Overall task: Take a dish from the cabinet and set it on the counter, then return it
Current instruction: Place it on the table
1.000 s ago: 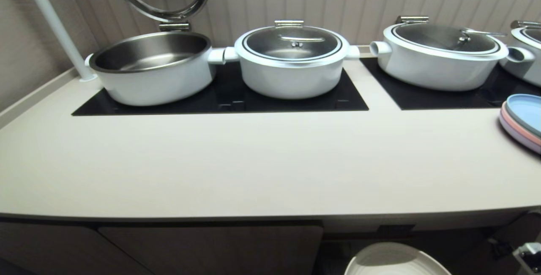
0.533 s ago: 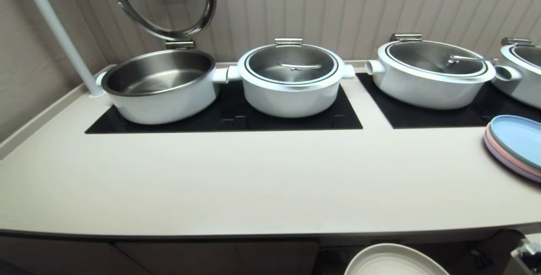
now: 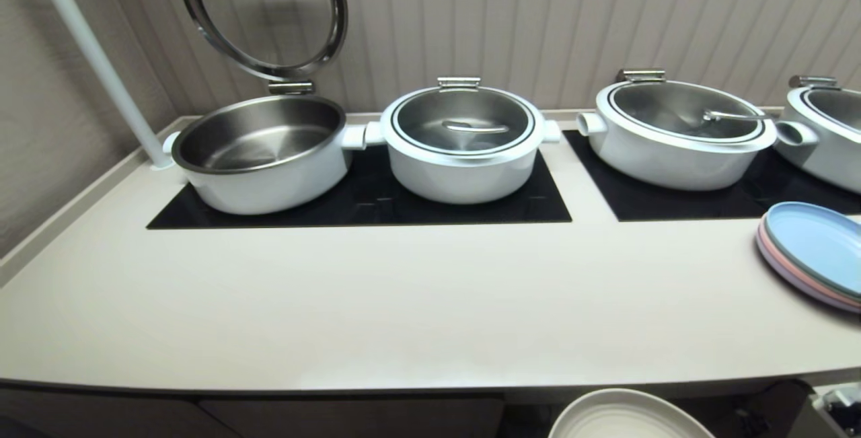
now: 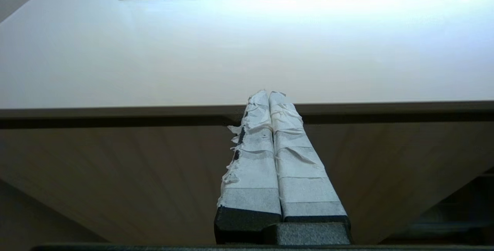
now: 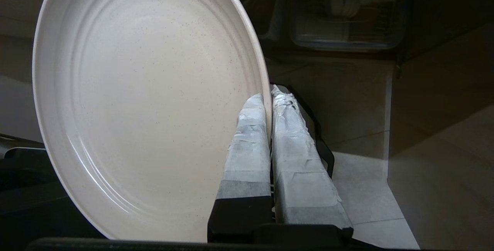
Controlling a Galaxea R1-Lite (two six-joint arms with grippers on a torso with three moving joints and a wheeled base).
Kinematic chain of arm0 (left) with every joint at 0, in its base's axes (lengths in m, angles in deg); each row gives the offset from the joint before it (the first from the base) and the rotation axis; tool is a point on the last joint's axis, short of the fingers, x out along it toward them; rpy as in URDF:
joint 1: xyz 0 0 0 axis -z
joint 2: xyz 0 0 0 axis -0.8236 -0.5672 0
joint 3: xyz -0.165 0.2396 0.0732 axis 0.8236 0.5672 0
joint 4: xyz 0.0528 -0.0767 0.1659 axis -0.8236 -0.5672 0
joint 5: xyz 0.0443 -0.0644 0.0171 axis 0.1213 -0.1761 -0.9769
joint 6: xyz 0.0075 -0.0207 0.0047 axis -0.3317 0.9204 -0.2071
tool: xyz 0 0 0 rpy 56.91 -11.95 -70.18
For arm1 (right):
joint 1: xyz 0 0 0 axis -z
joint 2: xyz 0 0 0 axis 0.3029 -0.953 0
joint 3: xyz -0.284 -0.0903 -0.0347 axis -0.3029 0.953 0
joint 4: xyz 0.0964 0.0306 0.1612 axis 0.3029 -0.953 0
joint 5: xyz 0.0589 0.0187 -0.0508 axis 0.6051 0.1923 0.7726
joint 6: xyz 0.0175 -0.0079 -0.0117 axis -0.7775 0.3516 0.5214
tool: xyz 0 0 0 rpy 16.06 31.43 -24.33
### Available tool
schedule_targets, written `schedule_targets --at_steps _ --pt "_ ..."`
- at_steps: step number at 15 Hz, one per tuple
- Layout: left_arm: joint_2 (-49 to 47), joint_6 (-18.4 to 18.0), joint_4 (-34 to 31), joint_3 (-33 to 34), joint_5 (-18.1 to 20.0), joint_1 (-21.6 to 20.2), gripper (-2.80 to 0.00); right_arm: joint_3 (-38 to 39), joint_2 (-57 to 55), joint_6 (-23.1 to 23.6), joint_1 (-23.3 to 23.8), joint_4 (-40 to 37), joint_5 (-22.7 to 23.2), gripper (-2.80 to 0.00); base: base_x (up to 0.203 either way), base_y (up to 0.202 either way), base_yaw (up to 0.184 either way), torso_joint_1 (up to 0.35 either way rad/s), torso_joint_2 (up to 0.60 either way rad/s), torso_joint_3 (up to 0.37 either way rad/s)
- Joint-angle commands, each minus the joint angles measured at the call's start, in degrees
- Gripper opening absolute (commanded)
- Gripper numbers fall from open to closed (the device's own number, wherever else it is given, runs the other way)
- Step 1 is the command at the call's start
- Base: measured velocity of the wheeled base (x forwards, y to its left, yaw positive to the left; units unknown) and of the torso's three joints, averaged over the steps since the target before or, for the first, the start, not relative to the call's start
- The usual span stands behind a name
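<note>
Cream counter (image 3: 403,303) lies bare in front, room for the dish to land. Left gripper (image 4: 269,95) idles just below the counter's edge, its jaws pressed together on nothing. Right gripper (image 5: 269,96) has its jaws clamped on the rim of the dish (image 5: 150,100), held below the counter front, probably for carrying up.

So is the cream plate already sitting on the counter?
No, the cream plate is pinched at its rim by the right gripper, below the counter edge.
</note>
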Motion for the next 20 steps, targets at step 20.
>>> schedule_targets --at_steps 20 --pt "0.02 0.03 0.00 0.00 0.00 0.00 -2.80 0.00 -0.01 -0.35 -0.27 0.11 -0.04 -2.80 0.000 0.000 0.000 0.101 -0.20 -0.103"
